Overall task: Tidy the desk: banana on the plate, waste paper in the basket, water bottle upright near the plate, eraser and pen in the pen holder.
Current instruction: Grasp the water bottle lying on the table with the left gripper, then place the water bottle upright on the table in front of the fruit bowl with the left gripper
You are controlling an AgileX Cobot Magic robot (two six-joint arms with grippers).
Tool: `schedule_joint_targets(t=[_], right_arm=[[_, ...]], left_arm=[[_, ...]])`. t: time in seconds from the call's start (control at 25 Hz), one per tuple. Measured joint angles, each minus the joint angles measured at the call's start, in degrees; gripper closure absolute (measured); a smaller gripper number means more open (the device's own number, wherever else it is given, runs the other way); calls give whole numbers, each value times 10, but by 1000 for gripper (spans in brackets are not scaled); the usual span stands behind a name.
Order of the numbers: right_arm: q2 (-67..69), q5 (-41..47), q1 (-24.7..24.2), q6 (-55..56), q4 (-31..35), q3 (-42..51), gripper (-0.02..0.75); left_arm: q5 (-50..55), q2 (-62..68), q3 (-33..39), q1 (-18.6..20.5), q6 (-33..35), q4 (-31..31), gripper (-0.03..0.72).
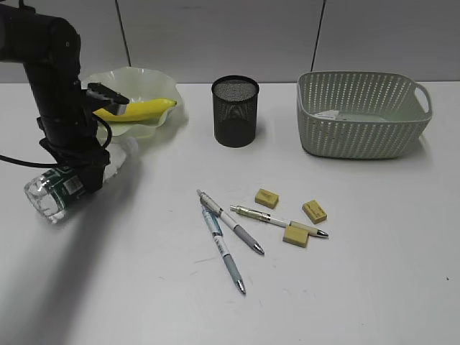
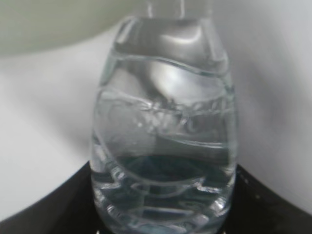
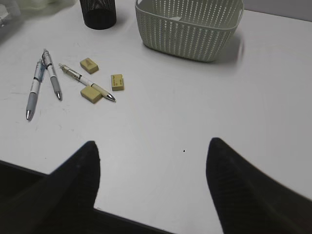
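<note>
Although the desk [image 1: 374, 287] is far from tidy, we count two jobs as done. At the far right, the basket [image 1: 359, 140] holds a pale scrap that we take for the waste paper [image 1: 327, 115], and at the far left the plate [image 1: 147, 79] already carries the banana [image 1: 144, 109].

The water bottle [image 1: 54, 190] is the job in hand. It lies tilted on the left, just near of the plate, with the left arm over it. In the left wrist view the left gripper [image 2: 161, 214] sits around the bottle's body, its dark jaws flanking both sides; we cannot tell whether they grip it yet or only bracket it.

The right gripper [image 3: 151, 190] hangs with its jaws wide apart and empty above bare desk at the near right.

Left to do, we judge: stand the bottle up by the plate, then fill the pen holder [image 1: 235, 111], which stands far centre. Three pens [image 1: 230, 223] and three erasers [image 1: 267, 198] lie loose in the near middle.
</note>
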Motion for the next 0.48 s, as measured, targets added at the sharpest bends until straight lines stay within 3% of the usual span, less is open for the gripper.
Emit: schedule_joint_targets(t=[0.48], right_arm=[[0,0,0,0,0,0,199]], left_arm=[[83,-85,3,0,-3,-66,198]])
